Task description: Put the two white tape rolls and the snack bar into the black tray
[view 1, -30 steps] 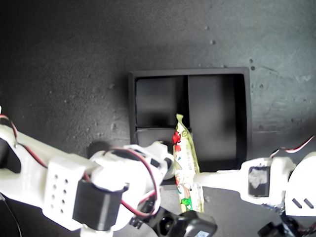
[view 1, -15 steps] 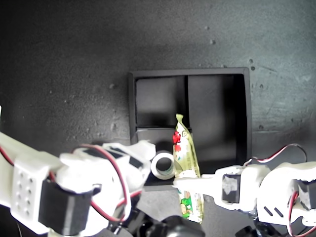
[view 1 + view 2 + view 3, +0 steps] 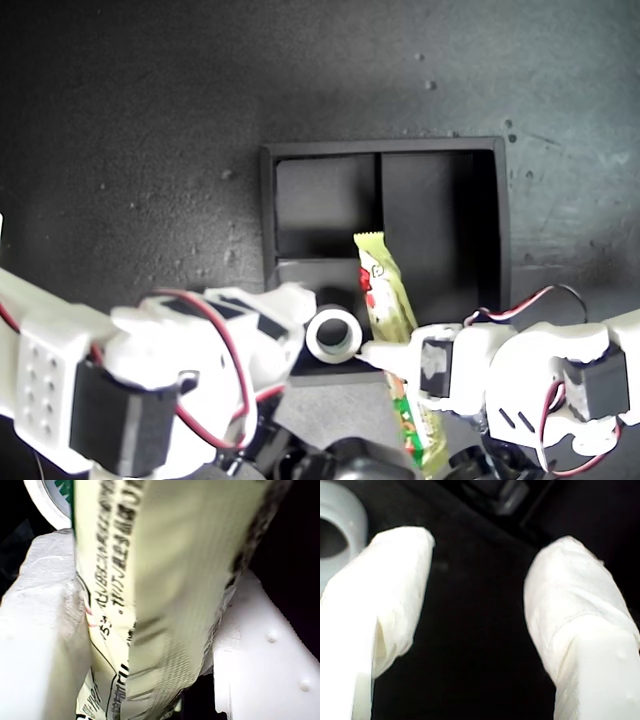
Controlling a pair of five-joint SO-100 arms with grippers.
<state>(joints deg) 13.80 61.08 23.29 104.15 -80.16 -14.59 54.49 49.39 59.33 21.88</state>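
Dark speckled worktop [image 3: 150, 120] fills the exterior view, with the black tray [image 3: 502, 230] near the middle. Your first gripper [image 3: 150, 645] comes in from the exterior view's right, jaws clamped on the snack bar [image 3: 385, 300], which hangs tilted with its far end over the tray's long compartment and its near end off the tray. One white tape roll [image 3: 333, 336] lies flat at the tray's near wall, touching or just beside the bar; no second roll is visible. Your second gripper [image 3: 477, 595] has jaws spread with nothing between them, the roll just beside one finger. Turn the bar parallel to the long compartment, carry it fully inside the walls, then let go low. Don't knock the roll.
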